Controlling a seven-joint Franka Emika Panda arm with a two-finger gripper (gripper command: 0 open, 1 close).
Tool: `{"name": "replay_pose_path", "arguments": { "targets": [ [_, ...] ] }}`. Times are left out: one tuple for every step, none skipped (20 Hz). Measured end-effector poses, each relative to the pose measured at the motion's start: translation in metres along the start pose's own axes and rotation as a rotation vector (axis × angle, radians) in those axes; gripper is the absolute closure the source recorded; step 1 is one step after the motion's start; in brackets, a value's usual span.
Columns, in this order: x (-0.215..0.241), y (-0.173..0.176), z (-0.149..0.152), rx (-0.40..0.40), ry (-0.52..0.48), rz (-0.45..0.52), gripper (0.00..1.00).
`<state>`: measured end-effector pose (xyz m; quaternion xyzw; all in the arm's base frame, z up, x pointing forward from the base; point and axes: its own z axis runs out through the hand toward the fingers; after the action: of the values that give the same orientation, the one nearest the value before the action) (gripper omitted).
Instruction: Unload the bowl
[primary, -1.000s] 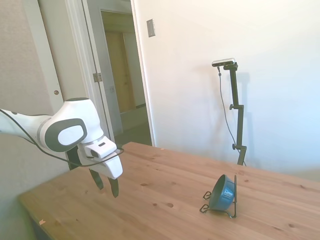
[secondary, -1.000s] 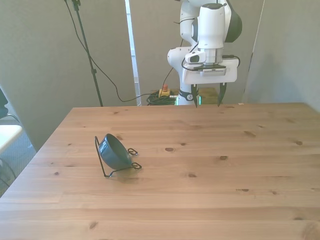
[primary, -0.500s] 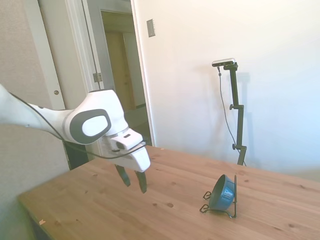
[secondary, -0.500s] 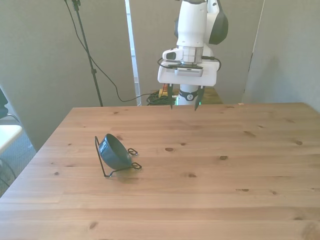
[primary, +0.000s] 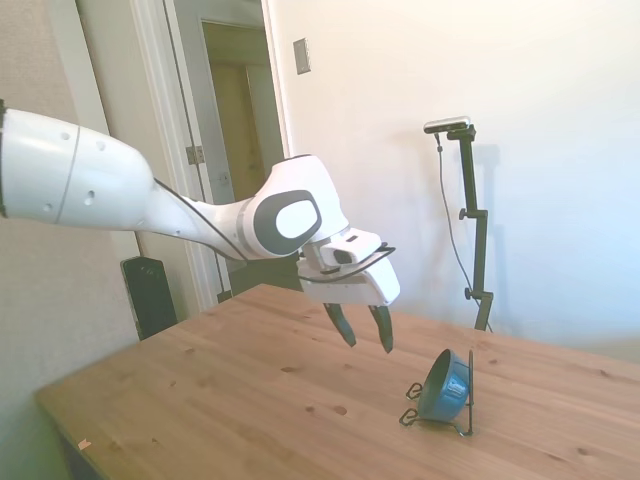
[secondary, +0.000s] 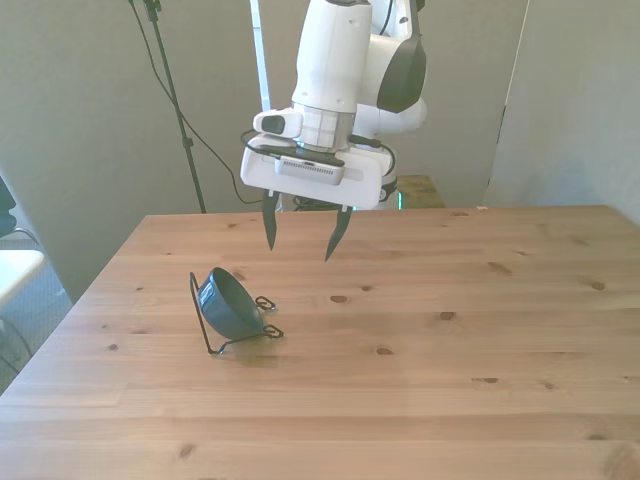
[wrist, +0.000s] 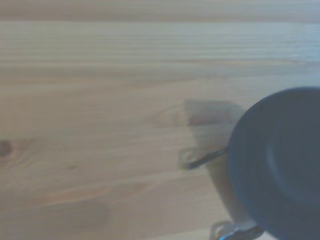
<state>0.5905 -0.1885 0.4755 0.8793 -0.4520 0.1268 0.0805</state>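
The dark blue bowl leans tilted in a thin black wire rack on the wooden table, toward the front view's left. In the side view the bowl rests against the rack's upright wire. My gripper hangs open above the table, apart from the bowl and nearer the table's far edge; in the side view the gripper is up and to the left of it. The wrist view shows the bowl's dark inside, blurred, with a bit of rack wire.
The bare wooden table spreads across the front view's right and near side. An open doorway and a white wall lie behind the table in the side view.
The arm has swung out from near the table's far edge toward the bowl and risen a little. The fingers stay open, and the bowl and rack have not moved.
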Motion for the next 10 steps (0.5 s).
{"name": "replay_pose_path", "arguments": {
  "targets": [
    [0.009,-0.003,0.004,-0.011,0.012,0.003,0.0],
    [0.016,-0.006,0.007,-0.03,0.037,0.008,0.0],
    [0.026,-0.017,0.015,-0.058,0.074,0.032,0.0],
    [0.027,-0.017,0.015,-0.06,0.075,0.033,0.0],
    [0.029,-0.018,0.014,-0.063,0.078,0.032,0.0],
    [0.03,-0.02,0.014,-0.073,0.085,0.025,0.0],
    [0.03,-0.023,0.014,-0.083,0.093,0.014,0.0],
    [0.029,-0.028,0.015,-0.094,0.1,0.001,0.0],
    [0.027,-0.032,0.017,-0.105,0.106,-0.013,0.0],
    [0.025,-0.036,0.019,-0.113,0.111,-0.024,0.0]
  ]
}}
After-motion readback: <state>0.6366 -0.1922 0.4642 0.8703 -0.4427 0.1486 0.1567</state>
